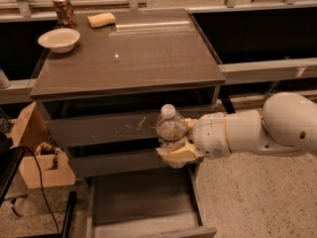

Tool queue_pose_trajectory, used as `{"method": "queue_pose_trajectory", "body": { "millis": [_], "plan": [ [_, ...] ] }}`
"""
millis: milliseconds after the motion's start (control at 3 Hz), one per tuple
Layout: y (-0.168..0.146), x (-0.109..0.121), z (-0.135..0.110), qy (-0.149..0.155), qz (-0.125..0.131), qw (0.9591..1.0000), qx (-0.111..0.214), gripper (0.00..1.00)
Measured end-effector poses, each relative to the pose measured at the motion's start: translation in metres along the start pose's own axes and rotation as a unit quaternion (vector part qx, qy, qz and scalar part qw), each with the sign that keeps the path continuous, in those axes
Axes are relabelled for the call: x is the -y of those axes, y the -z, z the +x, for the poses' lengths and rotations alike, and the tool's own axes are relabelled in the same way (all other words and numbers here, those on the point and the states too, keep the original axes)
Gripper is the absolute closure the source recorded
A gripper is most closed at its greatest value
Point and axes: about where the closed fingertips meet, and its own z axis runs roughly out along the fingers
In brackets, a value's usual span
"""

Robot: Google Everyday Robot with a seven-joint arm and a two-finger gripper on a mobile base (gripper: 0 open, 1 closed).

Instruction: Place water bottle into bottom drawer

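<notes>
The water bottle (171, 129), clear ribbed plastic with a white cap, stands upright in my gripper (176, 152). The gripper's tan fingers (179, 154) are shut around the bottle's lower part. My white arm reaches in from the right. The bottle hangs in front of the middle drawer front, above the right part of the bottom drawer (143, 202). The bottom drawer is pulled out and shows a bare grey interior.
On the cabinet top (129, 53) sit a white bowl (59, 38), a brownish can (64, 10) and a tan sponge-like block (101, 19). The scratched upper drawer (109, 125) is closed. A cardboard box (34, 152) and a black cable lie at the left.
</notes>
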Motion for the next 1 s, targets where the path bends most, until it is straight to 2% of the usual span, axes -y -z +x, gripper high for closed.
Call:
{"method": "queue_pose_trajectory", "body": {
  "millis": [333, 667, 1000],
  "plan": [
    [-0.010, 0.009, 0.019, 0.010, 0.004, 0.9999, 0.004, 1.00],
    [-0.024, 0.022, 0.049, 0.017, 0.005, 0.9997, 0.019, 1.00],
    [-0.047, 0.034, 0.090, 0.015, -0.008, 0.9981, 0.060, 1.00]
  ]
}}
